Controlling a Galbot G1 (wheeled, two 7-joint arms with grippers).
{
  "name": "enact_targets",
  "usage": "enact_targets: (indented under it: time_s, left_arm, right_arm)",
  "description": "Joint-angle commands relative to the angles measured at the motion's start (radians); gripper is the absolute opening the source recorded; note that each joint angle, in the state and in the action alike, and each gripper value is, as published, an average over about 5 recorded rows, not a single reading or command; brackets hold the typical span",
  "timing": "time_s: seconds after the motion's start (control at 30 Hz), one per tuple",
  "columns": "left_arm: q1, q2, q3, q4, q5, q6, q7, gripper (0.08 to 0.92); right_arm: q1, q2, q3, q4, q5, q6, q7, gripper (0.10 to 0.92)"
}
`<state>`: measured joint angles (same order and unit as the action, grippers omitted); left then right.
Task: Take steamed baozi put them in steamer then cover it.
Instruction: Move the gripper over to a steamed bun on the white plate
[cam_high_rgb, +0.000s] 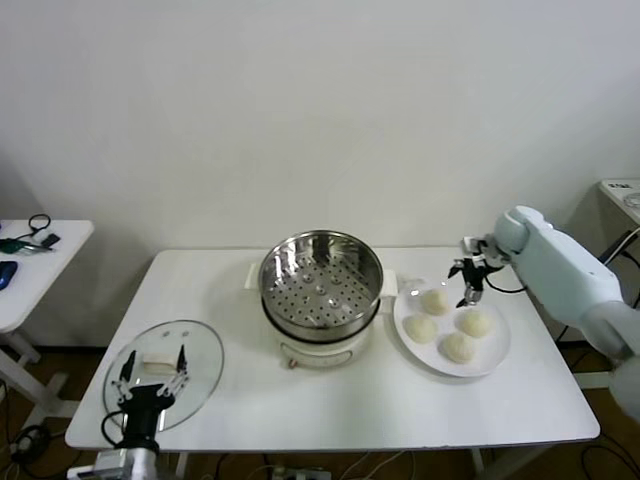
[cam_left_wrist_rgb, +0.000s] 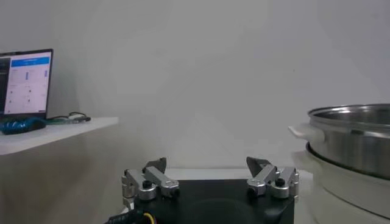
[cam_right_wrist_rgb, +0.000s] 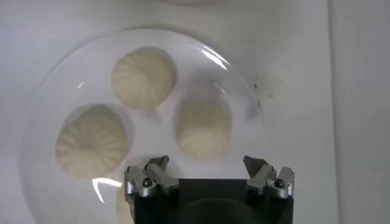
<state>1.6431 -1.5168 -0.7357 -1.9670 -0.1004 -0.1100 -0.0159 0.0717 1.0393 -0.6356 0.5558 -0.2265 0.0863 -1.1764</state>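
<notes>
A white desk (cam_high_rgb: 300, 400) holds the steamer (cam_high_rgb: 321, 290) at its middle, nearer the back edge than the front; the steel pot is uncovered and its perforated floor is bare. The same pot on its white base shows at the side of the left wrist view (cam_left_wrist_rgb: 350, 146). On the right half of the desk, just beside the steamer, a white plate (cam_high_rgb: 495, 358) carries four buns (cam_high_rgb: 459, 347), set close together in a rough square. The right gripper (cam_high_rgb: 470, 283) hangs over the plate's back edge, above the bun nearest the steamer (cam_high_rgb: 433, 301), with its fingers spread apart and nothing between them; in the right wrist view the gripper (cam_right_wrist_rgb: 209, 170) looks straight down on the plate (cam_right_wrist_rgb: 55, 85), with one bun (cam_right_wrist_rgb: 203, 128) lying between and just ahead of its open fingers and two more (cam_right_wrist_rgb: 144, 77) off to one side. The glass lid (cam_high_rgb: 200, 345) lies flat near the front left corner of the desk, its white handle up. The left gripper (cam_high_rgb: 152, 372) is raised high at that corner over the lid's front part, fingers wide apart and holding nothing, as the left wrist view (cam_left_wrist_rgb: 210, 176) confirms. A smaller side table (cam_high_rgb: 40, 270) stands off the desk's left edge with a few dark items on it.
</notes>
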Motion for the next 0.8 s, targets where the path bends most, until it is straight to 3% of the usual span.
enact_targets:
  time_s: [0.03,0.43,0.8]
  left_arm:
    - [0.0,0.003,0.0,0.005,-0.002,0.003,-0.001,0.823]
    - [-0.013,0.005,0.002,0.02,0.009,0.009,-0.009,0.823]
    - [-0.016,0.006,0.0,0.026,0.006,0.009,-0.009,0.823]
  right_arm:
    - [0.016,0.056,-0.045,-0.079,-0.02,0.016,-0.01,0.823]
    - [0.003,0.178,0.064,-0.218,-0.099,0.053,0.056,0.823]
    - [0.007,0.184,0.074,-0.251,-0.134,0.063,0.045,0.823]
